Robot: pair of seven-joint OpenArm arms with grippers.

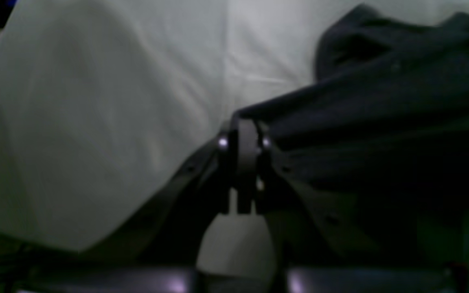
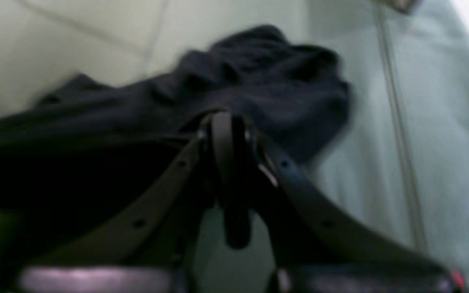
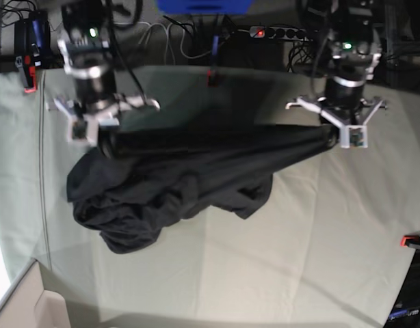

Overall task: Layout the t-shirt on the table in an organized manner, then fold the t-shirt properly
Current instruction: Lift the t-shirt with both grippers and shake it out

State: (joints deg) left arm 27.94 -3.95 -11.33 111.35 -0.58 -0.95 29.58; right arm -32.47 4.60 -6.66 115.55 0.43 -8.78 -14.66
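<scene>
The left claw (image 1: 244, 140) is clamped on one edge of the t-shirt (image 3: 189, 178); the right claw (image 2: 226, 130) is clamped on the opposite edge. The dark shirt stretches between them, its bunched bulk sagging onto the pale tabletop (image 3: 299, 260).

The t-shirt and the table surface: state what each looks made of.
The t-shirt: soft matte charcoal knit, probably cotton; it droops and bunches into folds between the right tool and left tool, both shut on it. The table: covered in pale grey-green cloth, matte, with faint crease lines; what lies beneath is hidden.
</scene>
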